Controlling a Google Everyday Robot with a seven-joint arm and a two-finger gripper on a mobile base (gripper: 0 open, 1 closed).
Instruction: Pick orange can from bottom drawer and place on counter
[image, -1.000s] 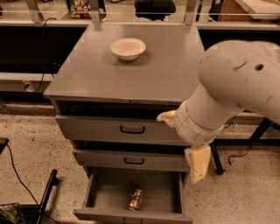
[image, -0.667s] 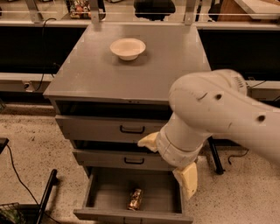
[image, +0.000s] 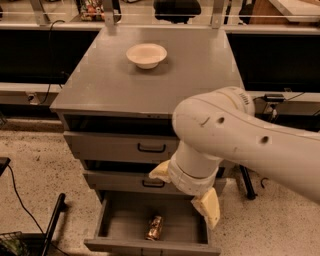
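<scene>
The orange can (image: 154, 227) lies on its side in the middle of the open bottom drawer (image: 120, 220). My gripper (image: 184, 191) hangs in front of the middle drawer, above and a little to the right of the can. It is open and empty; one cream finger (image: 160, 172) points left and the other cream finger (image: 208, 209) reaches down over the drawer's right side. The large white arm hides part of the cabinet front. The grey counter (image: 125, 82) lies above.
A white bowl (image: 146, 54) stands on the counter near its back. The top drawer (image: 115, 145) is slightly open. A black cable and a black bar (image: 52, 220) lie on the speckled floor at the left. Desks run behind the cabinet.
My arm has swung left and lower across the cabinet front, bringing the gripper closer above the bottom drawer. The can and bowl have not moved.
</scene>
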